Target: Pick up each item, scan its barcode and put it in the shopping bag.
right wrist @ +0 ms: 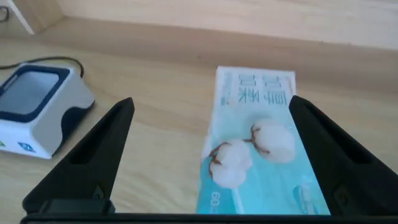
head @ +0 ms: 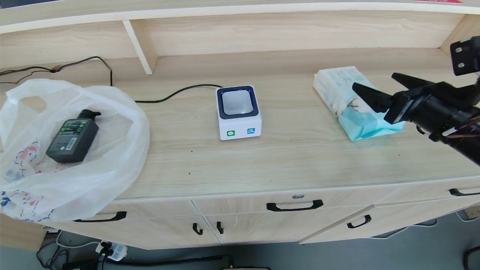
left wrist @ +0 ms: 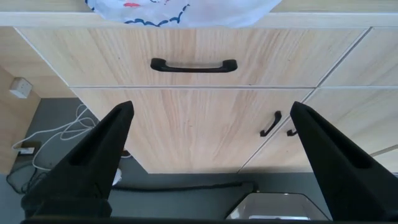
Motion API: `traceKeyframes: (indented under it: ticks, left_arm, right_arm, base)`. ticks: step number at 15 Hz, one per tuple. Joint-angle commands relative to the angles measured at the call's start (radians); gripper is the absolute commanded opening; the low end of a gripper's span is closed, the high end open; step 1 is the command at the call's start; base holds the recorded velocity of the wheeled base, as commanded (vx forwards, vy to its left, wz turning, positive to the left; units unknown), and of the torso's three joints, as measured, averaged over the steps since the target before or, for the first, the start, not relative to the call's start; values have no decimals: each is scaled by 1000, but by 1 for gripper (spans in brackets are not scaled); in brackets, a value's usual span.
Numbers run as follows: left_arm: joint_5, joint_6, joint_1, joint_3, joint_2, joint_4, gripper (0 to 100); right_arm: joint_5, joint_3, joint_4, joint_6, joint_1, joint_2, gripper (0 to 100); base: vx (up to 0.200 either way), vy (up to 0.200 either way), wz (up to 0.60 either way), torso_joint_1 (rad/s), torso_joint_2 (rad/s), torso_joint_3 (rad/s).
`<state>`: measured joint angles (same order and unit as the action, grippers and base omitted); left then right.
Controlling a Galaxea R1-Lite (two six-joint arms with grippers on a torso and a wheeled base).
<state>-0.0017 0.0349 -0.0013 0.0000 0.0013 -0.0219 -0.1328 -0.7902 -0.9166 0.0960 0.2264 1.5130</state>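
You're looking at about half done, judging by 2 items in sight. 1 item, the dark pump bottle [head: 73, 137], is already lying inside the shopping bag [head: 123, 150], well apart from the right jaws, out past the scanner [head: 238, 112].

The tissue pack [head: 337, 93] is what's left. It's lying flat on the surface [head: 300, 157], directly ahead of and below the right jaws, lined up with the gap between them but not touching either one. The right jaws are standing wide open and holding nothing, so the pack isn't grasped, scanned or bagged yet. The scanner is sitting near the jaws on their left side, window facing up.

The left jaws are hanging just out past the front edge, a little above surface height, spread wide and gripping nothing. They're facing the drawer front [left wrist: 193, 118], with the bag's edge ahead of them.

You're probably at the grasp step for the pack, then scan, then bag.
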Motion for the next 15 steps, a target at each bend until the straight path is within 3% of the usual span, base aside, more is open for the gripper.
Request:
traceKeyframes:
  ticks: [1,2,7,10,15]
  left_arm:
    - [0,0,0,0,0,0,100]
    - [0,0,0,0,0,0,100]
    - [0,0,0,0,0,-1,100]
    - [0,0,0,0,0,0,100]
    - [0,0,0,0,0,-1,100]
  right_arm:
    - [-7,-141,364,-4,-32,-65,100]
    - [-18,-196,455,-4,-62,-42,100]
    - [-82,-423,594,34,-136,98,100]
    - [-108,-437,630,76,-179,153,100]
    - [-140,-446,636,87,-171,187,100]
  base:
    - [0,0,0,0,0,0]
    - [0,0,0,0,0,0]
    - [0,0,0,0,0,0]
    - [0,0,0,0,0,0]
    - [0,0,0,0,0,0]
